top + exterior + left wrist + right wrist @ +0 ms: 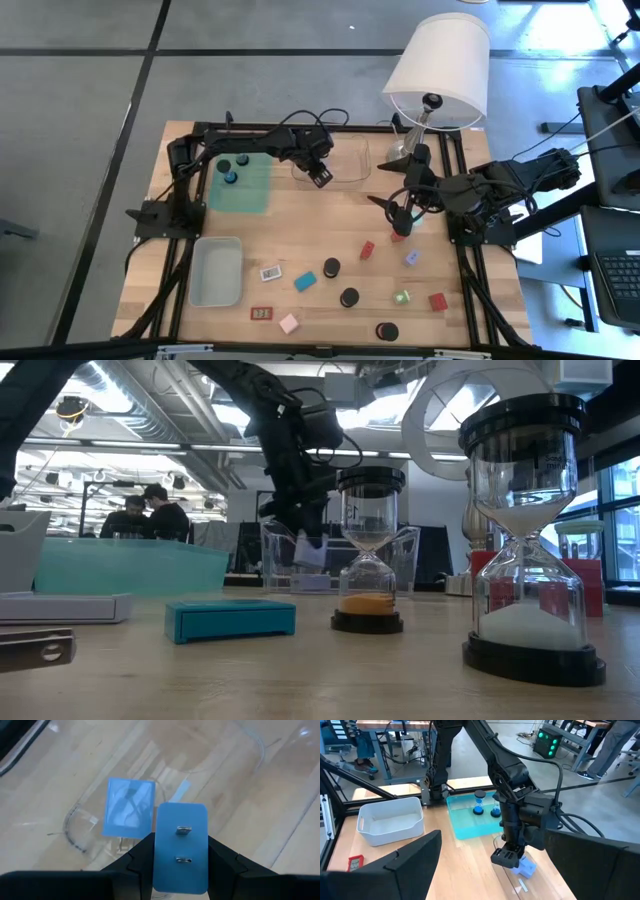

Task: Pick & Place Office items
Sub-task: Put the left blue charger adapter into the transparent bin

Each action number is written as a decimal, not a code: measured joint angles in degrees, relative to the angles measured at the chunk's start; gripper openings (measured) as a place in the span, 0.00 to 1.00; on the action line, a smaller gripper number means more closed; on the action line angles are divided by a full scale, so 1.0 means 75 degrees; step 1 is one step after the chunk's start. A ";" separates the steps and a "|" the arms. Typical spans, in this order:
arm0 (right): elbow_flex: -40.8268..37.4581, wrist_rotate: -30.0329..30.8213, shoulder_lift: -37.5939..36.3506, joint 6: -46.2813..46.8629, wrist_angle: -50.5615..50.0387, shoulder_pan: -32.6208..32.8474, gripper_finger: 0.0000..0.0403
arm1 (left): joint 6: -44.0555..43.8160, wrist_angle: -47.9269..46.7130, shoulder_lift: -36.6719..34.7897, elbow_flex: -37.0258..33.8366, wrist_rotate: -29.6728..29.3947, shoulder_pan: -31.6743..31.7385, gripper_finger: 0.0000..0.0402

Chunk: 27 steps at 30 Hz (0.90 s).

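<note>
Blue block (180,847) clamped in left tool (320,178) above clear tray (345,178) — seemingly off-centre, may tumble out; right tool (398,213) wide.

No text, brand or number can be read anywhere; the flat white labelled rectangle (271,272) and the flat red labelled rectangle (261,313) on the wooden tabletop (300,220) carry markings too small to make out
</note>
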 joint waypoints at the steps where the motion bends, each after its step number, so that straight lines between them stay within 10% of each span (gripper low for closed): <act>1: 0.0000 0.0000 0.0000 0.0043 0.0000 0.0000 0.87 | -0.0003 -0.0017 0.0000 0.0000 0.0008 -0.0001 0.31; 27: 0.0000 0.0052 0.0000 0.0357 -0.0002 0.0000 0.87 | 0.0415 -0.0674 0.0003 0.0000 -0.0582 -0.0012 0.45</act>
